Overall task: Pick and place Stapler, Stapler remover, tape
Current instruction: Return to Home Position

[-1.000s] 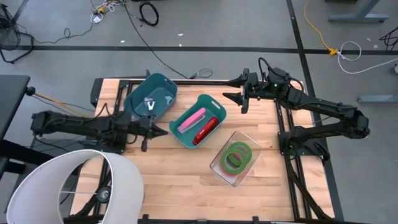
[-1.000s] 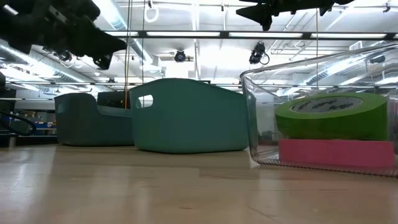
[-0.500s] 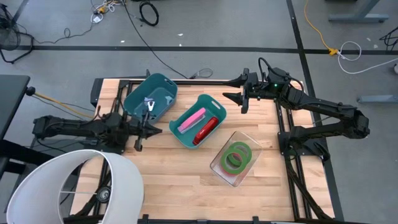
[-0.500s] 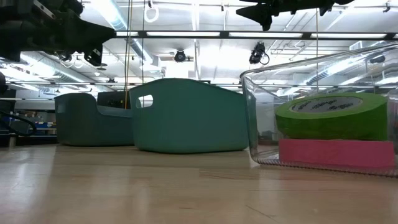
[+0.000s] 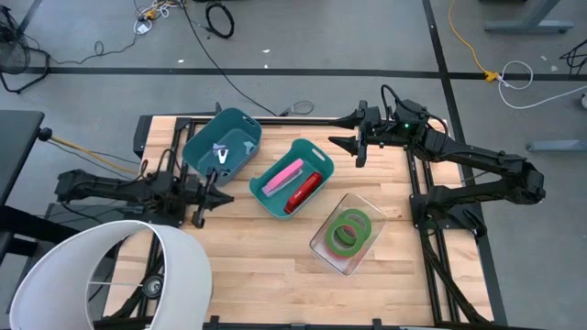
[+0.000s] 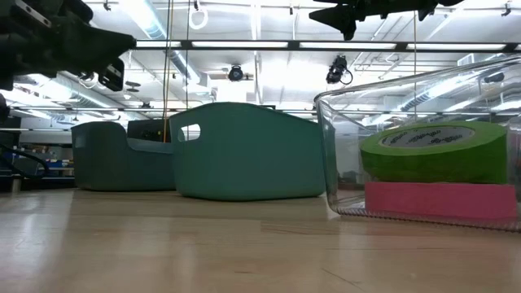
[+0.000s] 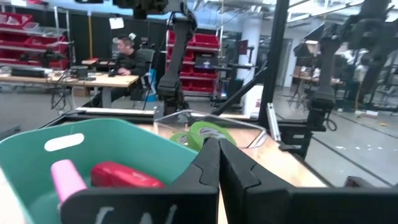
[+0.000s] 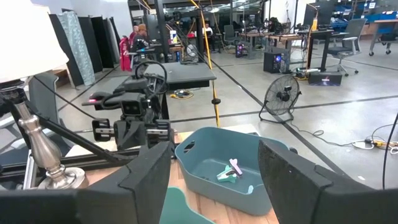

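Since the earlier frame your left claw [image 5: 223, 195] has pulled back toward the left edge of the tabletop [image 5: 266, 270]. It is now clear of the teal bin [image 5: 260, 194]. Nothing else has moved.

- Near left corner: a white lampshade [image 5: 101, 275] covers that corner.
- Near edge, right of middle: a clear container [image 5: 323, 246] holds both tapes. The low view shows the green tape [image 6: 431, 155] lying flat on top of the red tape [image 6: 440, 199].
- Left edge: the left claw hangs above the wood between the lampshade and the blue bin [image 5: 193, 151]. Its fingers [image 7: 208, 165] are pressed together with nothing between them.
- Middle of the tabletop: the teal bin holds a pink stapler [image 5: 282, 176] and a red stapler [image 5: 303, 191], side by side.
- Toward the far left corner: the blue bin stands just beside the teal bin. The staple removers [image 8: 231, 169] lie on its floor. Violet and green parts show, but you can't count them.
- Far edge, right of middle: your right claw [image 5: 341, 139] is held up in the air. Its fingers [image 8: 143, 180] are spread wide and hold nothing.
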Robot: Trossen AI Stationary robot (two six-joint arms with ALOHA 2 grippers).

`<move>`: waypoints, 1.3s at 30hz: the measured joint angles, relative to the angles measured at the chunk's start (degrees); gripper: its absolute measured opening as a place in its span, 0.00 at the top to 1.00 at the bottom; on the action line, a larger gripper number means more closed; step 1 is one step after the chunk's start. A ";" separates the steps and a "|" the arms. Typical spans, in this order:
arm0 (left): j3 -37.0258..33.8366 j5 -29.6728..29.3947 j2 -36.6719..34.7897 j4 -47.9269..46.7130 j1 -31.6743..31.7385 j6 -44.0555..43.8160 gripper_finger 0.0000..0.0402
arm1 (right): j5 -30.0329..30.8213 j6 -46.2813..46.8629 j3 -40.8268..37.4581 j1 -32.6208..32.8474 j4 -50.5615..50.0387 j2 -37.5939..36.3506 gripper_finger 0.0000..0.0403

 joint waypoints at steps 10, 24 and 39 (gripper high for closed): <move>-0.02 2.99 -7.67 -9.84 -0.97 0.02 1.00 | 0.00 0.00 0.00 0.01 0.01 0.00 0.41; -0.04 3.83 -14.24 -19.46 -0.97 0.15 1.00 | 0.00 0.02 0.00 0.00 0.01 0.00 0.41; -0.04 0.23 -15.45 -21.13 -0.97 0.01 1.00 | 0.00 0.00 0.00 0.01 0.01 0.00 0.41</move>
